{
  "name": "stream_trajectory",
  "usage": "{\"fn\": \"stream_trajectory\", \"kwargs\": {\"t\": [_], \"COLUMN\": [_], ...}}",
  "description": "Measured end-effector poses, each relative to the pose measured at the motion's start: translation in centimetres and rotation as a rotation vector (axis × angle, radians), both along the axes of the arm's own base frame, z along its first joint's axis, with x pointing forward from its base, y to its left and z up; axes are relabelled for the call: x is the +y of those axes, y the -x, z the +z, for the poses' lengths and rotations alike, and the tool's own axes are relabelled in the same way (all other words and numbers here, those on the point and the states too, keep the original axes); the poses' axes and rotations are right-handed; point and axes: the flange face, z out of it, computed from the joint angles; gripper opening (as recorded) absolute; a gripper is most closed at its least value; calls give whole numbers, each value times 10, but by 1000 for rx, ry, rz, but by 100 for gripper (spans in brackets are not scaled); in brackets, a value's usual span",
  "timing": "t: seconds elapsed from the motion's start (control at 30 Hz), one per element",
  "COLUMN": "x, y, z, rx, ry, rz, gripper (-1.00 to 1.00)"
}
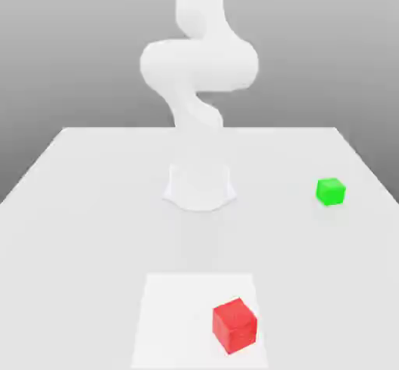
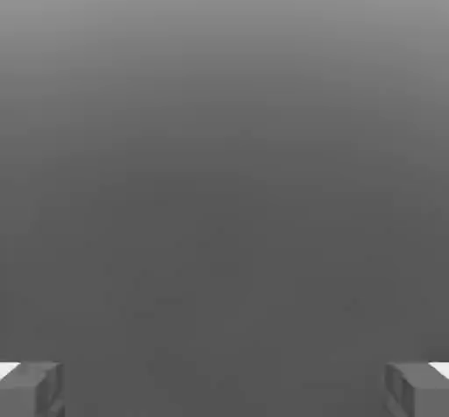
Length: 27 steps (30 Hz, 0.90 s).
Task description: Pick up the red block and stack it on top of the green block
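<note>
Arm (image 1: 199,72) top cut off

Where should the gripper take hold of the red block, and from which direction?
Probably from straight above, closing on two opposite vertical faces of the red block. It is a small cube sitting flat on the white table, turned slightly askew, so the open gripper would likely need to rotate to match its sides. Nothing stands close; the green block lies well apart.
</note>
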Motion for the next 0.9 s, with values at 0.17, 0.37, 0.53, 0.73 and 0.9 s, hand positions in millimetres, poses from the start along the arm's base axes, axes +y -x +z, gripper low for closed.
{"fn": "stream_trajectory", "kwargs": {"t": [0.17, 0.37, 0.53, 0.73, 0.9], "x": [5, -3, -9, -3, 15], "y": [-59, -99, -108, -96, -80], "z": [-95, -215, -309, -399, -446], "rx": [238, 525, 719, 833, 796], "ry": [299, 521, 607, 623, 603], "rz": [149, 415, 706, 1111, 1460], "gripper": [0, 0, 0, 0, 0]}}
